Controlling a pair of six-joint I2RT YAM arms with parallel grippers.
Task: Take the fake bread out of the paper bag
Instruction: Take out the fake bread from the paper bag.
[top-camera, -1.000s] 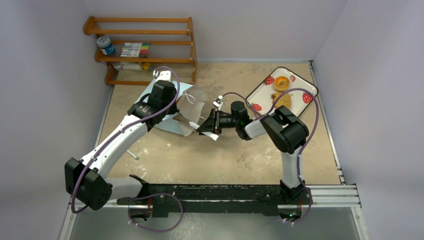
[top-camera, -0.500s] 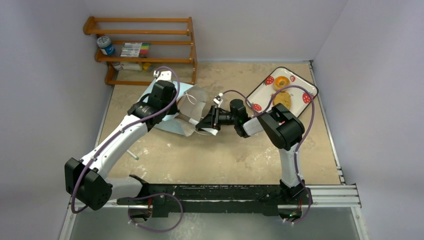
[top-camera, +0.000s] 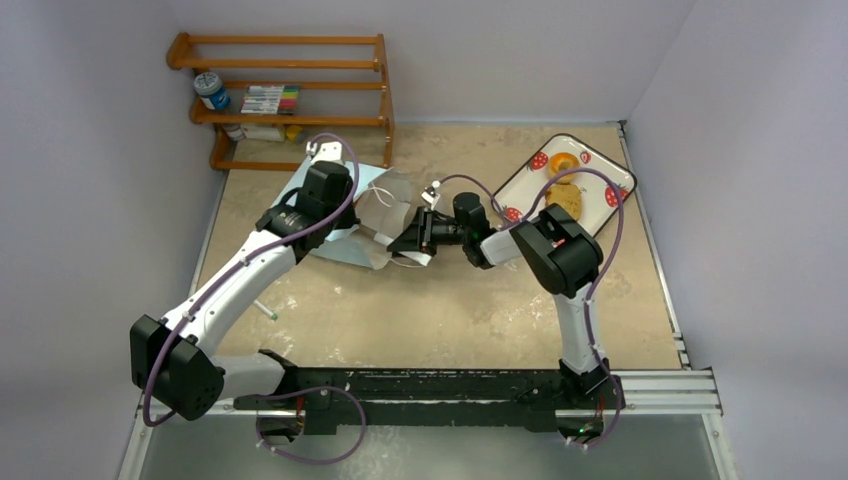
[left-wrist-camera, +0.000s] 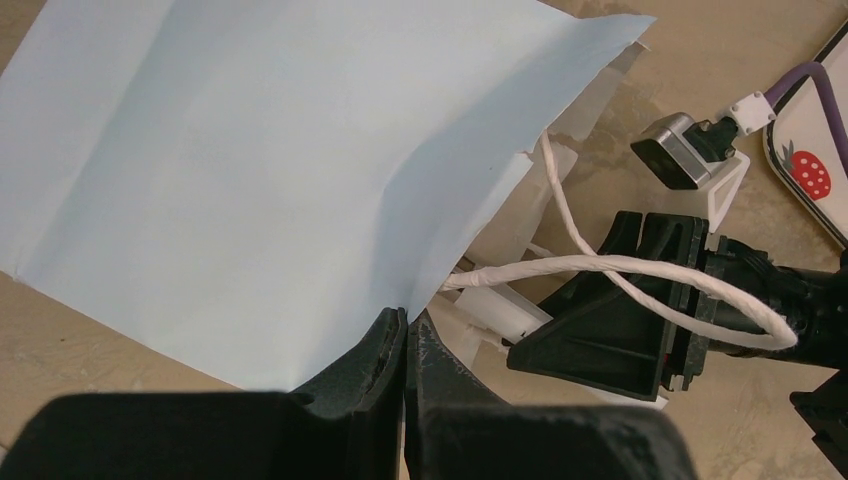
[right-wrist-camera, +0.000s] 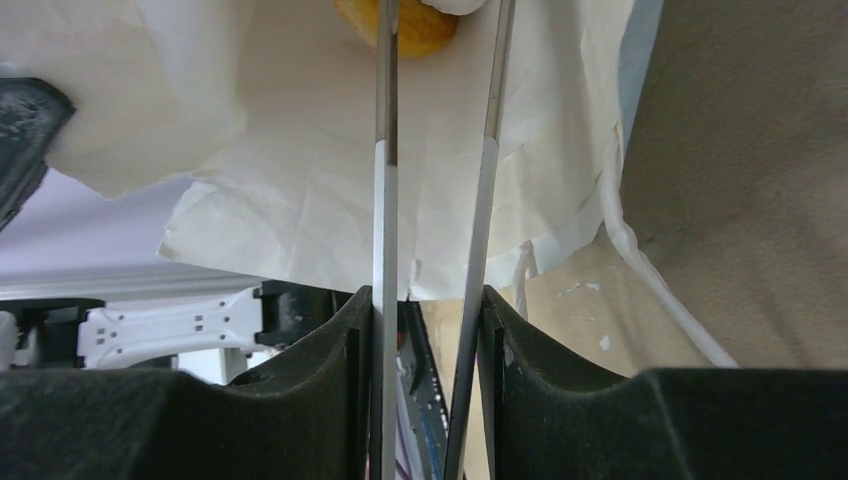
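Left of centre on the desk (top-camera: 450, 310), the paper bag (top-camera: 372, 212) lies on its side with its mouth turned toward the right arm; the left tool (left-wrist-camera: 405, 335) is pinched tight on the bag's upper edge near the mouth, with pale blue paper caught between its 2 fingers; 1 white cord handle (left-wrist-camera: 640, 275) loops out across the black body of the right tool (top-camera: 400, 246); that tool's 2 thin fingers stand narrowly apart and reach into the bag's whitish inside; their tips run off the top of the right wrist view, where an orange toy bread (right-wrist-camera: 420, 28) shows behind them inside the bag, and whether they touch it cannot be told; well apart to the right, the strawberry-patterned tray (top-camera: 527, 185) carries 1 bagel ring (top-camera: 562, 163) and 1 tan bread piece (top-camera: 568, 203); a wooden rack (top-camera: 300, 65) stands at the far left corner.
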